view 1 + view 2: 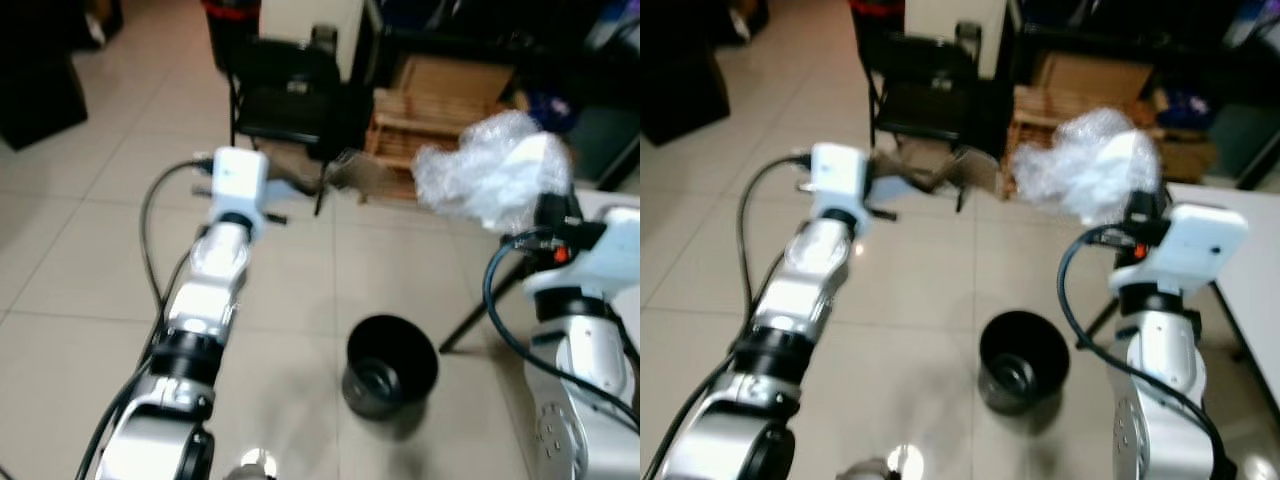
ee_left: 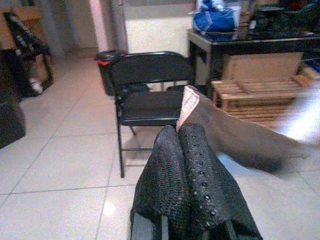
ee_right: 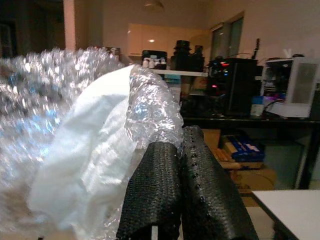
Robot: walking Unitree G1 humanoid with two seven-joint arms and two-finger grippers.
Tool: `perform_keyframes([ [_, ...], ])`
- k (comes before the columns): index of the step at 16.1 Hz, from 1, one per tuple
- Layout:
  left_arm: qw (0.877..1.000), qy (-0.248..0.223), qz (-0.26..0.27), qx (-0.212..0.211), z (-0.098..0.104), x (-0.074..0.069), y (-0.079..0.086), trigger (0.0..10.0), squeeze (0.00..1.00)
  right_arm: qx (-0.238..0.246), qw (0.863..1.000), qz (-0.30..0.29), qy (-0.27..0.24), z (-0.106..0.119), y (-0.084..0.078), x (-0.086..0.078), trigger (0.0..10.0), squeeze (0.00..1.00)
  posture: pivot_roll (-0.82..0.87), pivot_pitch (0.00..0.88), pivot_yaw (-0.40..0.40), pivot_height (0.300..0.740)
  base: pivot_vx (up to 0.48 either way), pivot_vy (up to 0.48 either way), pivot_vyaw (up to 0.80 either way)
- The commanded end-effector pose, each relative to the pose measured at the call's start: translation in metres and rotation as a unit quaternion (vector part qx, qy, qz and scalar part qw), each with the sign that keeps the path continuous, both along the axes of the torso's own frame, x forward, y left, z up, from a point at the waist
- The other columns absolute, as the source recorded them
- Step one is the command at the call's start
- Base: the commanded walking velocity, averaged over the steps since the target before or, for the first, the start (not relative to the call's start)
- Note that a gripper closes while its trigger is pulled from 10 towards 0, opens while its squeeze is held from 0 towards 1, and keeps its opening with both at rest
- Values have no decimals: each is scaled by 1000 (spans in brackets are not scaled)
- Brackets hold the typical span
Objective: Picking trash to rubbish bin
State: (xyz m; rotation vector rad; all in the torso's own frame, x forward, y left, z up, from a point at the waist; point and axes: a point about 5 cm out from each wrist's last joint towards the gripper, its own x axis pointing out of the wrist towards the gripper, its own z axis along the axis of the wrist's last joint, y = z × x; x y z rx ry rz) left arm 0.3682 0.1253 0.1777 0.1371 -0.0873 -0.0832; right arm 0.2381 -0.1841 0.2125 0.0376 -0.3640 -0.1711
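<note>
Crinkled clear bubble wrap with a white sheet folded inside (image 1: 1090, 170), clamped between the closed fingers of the right tool (image 3: 185, 145) and held high on the right. Thin brown cardboard-like sheet (image 2: 235, 135), pinched by its near edge in the fully closed left tool (image 2: 186, 131), trailing away toward the far right.

Round black plastic rubbish bin (image 1: 390, 365), standing open on the floor between the two arms, near the robot and well below both tools. From the right tool: down, left and nearer. From the left tool: down, right and nearer. Right tool judged the closer of the two to the bin's mouth, so likely first to drop; bulky wrap wider than the grip, with some risk of catching the rim. Brown sheet's long axis running outward from the left fingers, so a tilt down over the mouth probably needed before letting go.

Pale glossy beige tile floor (image 1: 80, 250). Black folding metal chair (image 2: 150, 95) at the far centre, slatted wooden crate (image 1: 430, 110) just right of it, white counter (image 1: 1240, 250) at the right edge, dark cluttered shelving beyond.
</note>
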Motion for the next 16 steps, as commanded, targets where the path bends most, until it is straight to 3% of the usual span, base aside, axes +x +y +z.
perform_keyframes([
  [1, 1000, -3, -23, 1, 2, -1, -15, 9725, 0, -2, 1000, -16, -4, 2, -8, -3, 10000, 0, 163, 95, -71, 740, 0, 0, 0],
  [5, 1000, -3, -24, 2, 1, -1, -15, 10000, 0, 1, 1000, -16, -2, 1, -8, -2, 10000, 0, 161, 93, -69, 740, 0, 0, 0],
  [16, 1000, 2, -29, -4, -2, -3, -16, 10000, 0, 5, 1000, -15, 5, -1, -8, -3, 10000, 0, 161, 98, -70, 740, 0, 0, -800],
])
